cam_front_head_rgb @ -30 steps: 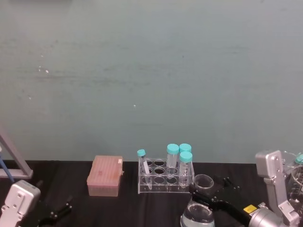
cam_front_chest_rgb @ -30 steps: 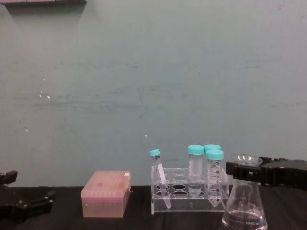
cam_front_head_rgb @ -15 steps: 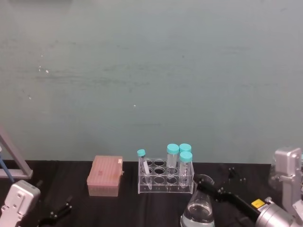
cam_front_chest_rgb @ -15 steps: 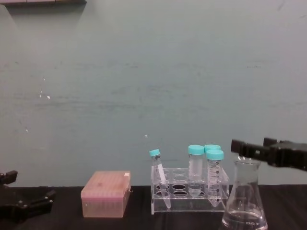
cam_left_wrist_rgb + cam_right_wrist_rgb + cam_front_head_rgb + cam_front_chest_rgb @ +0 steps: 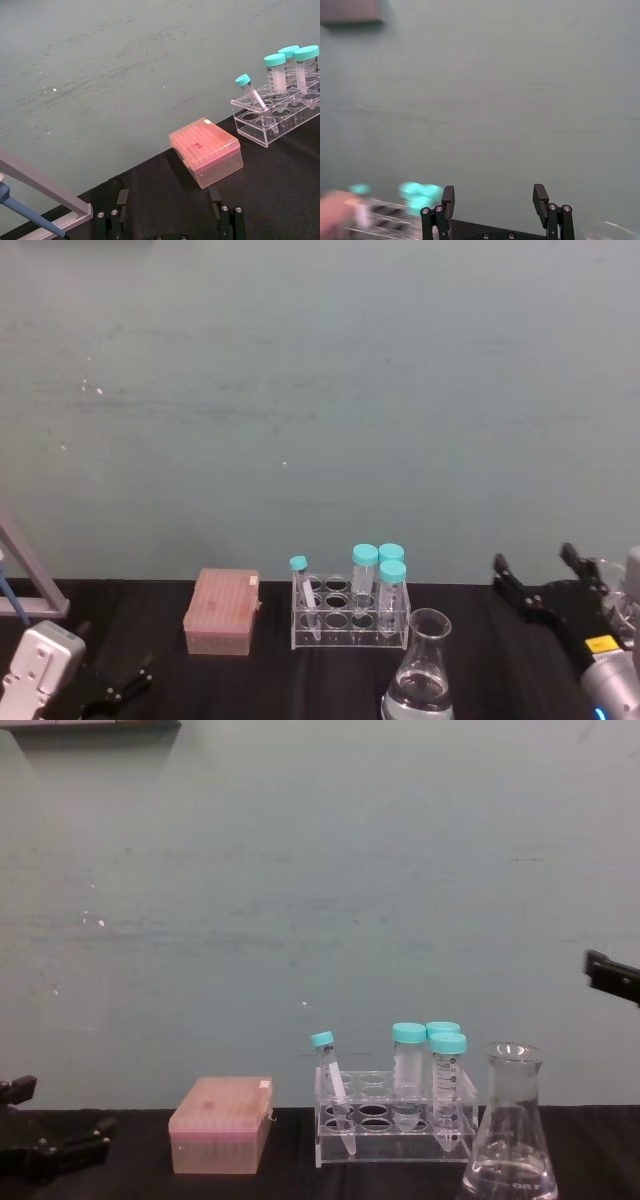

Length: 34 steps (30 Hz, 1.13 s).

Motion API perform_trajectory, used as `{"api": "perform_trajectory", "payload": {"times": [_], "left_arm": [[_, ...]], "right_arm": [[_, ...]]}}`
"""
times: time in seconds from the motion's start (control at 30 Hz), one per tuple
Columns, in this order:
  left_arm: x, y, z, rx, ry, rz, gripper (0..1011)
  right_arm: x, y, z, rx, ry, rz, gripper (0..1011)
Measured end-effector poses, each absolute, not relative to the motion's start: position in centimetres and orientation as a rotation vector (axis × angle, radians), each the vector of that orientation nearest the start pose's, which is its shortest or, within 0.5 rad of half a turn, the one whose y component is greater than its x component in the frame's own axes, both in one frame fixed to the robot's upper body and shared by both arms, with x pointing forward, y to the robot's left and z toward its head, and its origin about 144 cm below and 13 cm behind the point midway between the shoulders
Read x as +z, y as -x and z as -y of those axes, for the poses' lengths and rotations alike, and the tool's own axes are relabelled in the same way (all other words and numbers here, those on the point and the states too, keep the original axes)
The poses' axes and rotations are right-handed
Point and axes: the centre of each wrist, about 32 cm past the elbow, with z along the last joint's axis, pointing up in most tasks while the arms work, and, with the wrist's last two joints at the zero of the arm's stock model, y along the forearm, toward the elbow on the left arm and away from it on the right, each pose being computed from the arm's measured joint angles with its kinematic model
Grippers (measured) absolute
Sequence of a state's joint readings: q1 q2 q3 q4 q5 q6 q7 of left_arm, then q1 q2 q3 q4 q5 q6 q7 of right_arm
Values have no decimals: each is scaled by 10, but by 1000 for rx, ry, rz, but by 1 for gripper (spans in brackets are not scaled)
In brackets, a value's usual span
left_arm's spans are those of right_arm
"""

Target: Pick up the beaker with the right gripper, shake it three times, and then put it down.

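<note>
Black tabletop (image 5: 300, 680), beaker (image 5: 420, 670) free-standing; right gripper (image 5: 540, 585) wide apart, empty, well right.

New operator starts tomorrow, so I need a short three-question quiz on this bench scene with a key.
1. True or false: the right gripper is shut on the beaker.
2. How many teal-capped tubes stand in the tube rack?
3. Which lies nearer the left gripper: A) the pink box, B) the beaker?

Key:
1. False; its fingers are open, off to the beaker's right.
2. Four.
3. A.
</note>
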<state>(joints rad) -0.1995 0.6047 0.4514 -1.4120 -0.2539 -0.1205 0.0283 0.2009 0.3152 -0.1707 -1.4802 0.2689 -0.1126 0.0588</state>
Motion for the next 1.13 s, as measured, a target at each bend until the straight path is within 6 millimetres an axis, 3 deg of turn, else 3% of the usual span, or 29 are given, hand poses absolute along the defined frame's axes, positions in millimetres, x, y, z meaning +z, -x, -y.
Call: {"api": "perform_trajectory", "payload": {"times": [0.13, 0.47, 1.13], "left_arm": [[1140, -489, -310, 1248, -304, 285, 1000], [1140, -489, -310, 1248, -304, 285, 1000], [1140, -489, -310, 1248, -304, 285, 1000]], "right_arm": [[1175, -504, 281, -1459, -6, 201, 1003], [1160, -485, 292, -1450, 41, 123, 1003], [1163, -488, 290, -1449, 37, 132, 1002]]}}
